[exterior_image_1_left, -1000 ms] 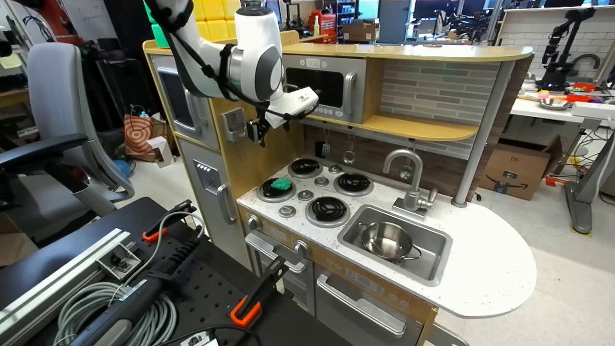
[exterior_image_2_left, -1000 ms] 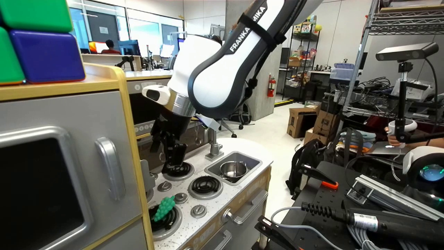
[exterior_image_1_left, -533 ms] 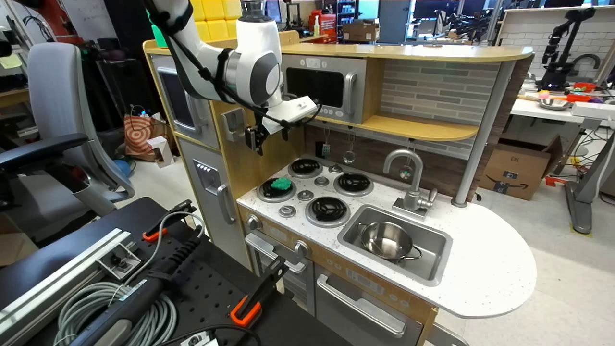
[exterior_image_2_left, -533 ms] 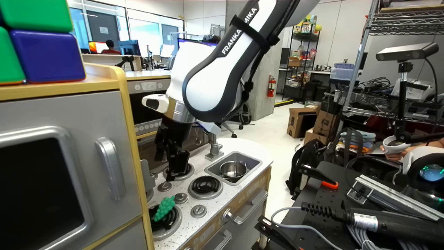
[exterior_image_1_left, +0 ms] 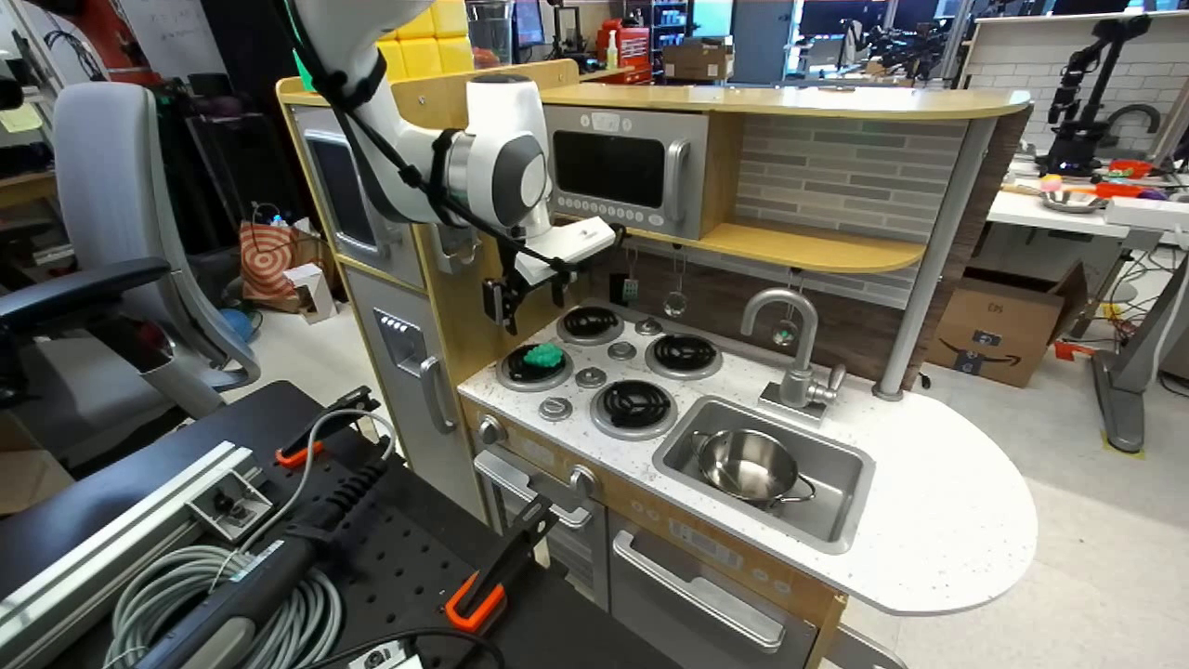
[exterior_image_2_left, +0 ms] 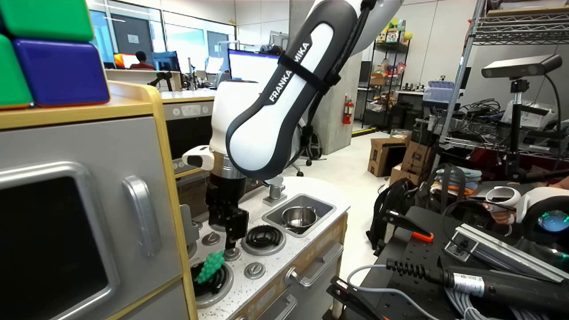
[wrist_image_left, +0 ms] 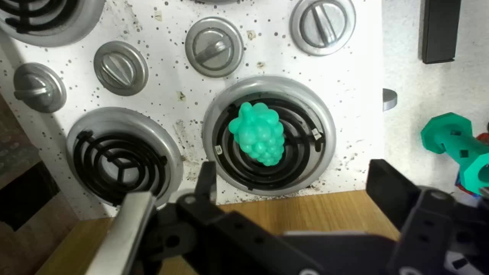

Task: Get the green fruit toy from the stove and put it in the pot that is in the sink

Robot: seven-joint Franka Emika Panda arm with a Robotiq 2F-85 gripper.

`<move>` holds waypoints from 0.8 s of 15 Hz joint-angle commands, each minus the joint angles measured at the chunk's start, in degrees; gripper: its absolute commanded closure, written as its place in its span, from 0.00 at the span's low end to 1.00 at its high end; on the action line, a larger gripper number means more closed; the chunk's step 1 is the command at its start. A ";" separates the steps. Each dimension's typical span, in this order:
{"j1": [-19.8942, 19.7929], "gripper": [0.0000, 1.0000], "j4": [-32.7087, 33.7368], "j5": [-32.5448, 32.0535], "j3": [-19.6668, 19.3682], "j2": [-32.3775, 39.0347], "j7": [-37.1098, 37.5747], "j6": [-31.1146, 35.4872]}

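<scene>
The green fruit toy [wrist_image_left: 259, 133], bumpy like a bunch of grapes, lies on a front burner of the white stove [wrist_image_left: 164, 88]. It also shows in both exterior views [exterior_image_1_left: 542, 356] [exterior_image_2_left: 210, 266]. My gripper [wrist_image_left: 293, 163] is open and empty, with its fingers wide apart. It hangs above the stove, and the toy lies beyond the fingertips in the wrist view, nearer the left finger [wrist_image_left: 207, 177]. In an exterior view the gripper [exterior_image_1_left: 535, 312] is above the toy, not touching it. The silver pot [exterior_image_1_left: 746, 465] stands in the steel sink [exterior_image_1_left: 841, 497], its opening up.
A wooden side panel [wrist_image_left: 313, 206] rises beside the stove, close to the gripper. The microwave [exterior_image_1_left: 608, 172] and a curved shelf [exterior_image_1_left: 827, 246] overhang the back. The tap [exterior_image_1_left: 803, 334] stands behind the sink. A black table [exterior_image_1_left: 418, 557] with tools stands in front.
The arm and gripper have come down nearer the stove. In an exterior view the gripper has also shifted slightly right. The toy and pot have not moved.
</scene>
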 commanded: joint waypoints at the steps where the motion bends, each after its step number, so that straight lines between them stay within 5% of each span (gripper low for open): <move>1: 2.25 0.00 6.04 2.22 -1.31 4.29 -1.63 -3.37; 12: 8.74 0.00 18.83 1.40 -6.29 15.27 4.43 -4.47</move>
